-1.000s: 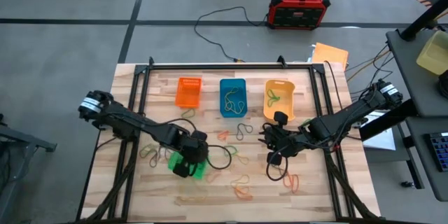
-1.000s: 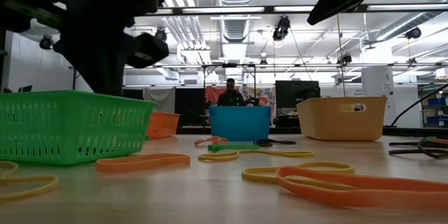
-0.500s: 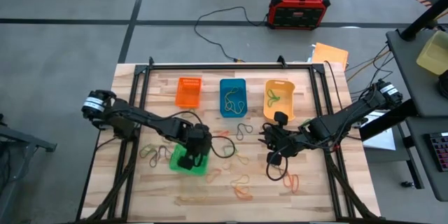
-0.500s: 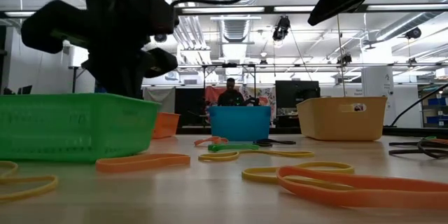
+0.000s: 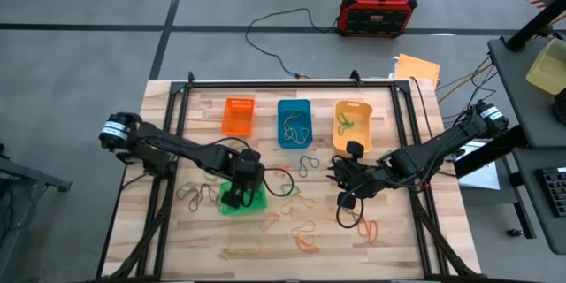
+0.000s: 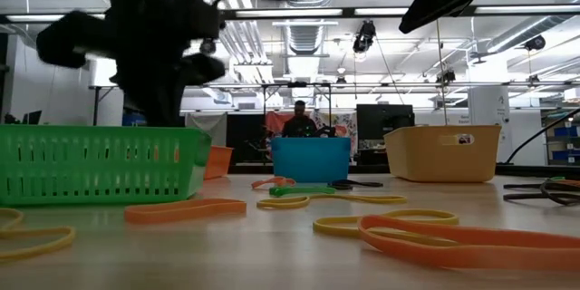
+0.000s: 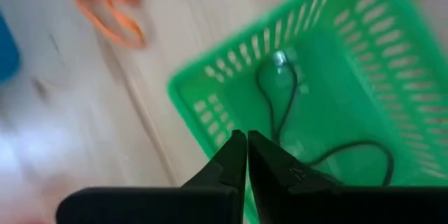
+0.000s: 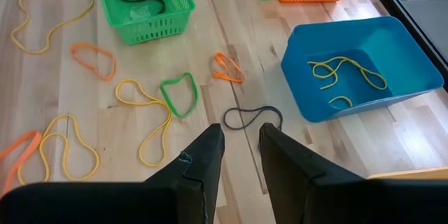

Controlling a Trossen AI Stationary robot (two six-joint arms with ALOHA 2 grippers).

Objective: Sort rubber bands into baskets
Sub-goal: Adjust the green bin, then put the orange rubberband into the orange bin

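1 dark rubber band lies inside the green basket (image 5: 240, 202). We see the left gripper (image 7: 246, 148) clenched and empty above it, so we would lift straight clear of the rim. The right gripper (image 8: 241, 143) hovers near the dark band (image 8: 252, 117), apparently part open; centre, then descend.
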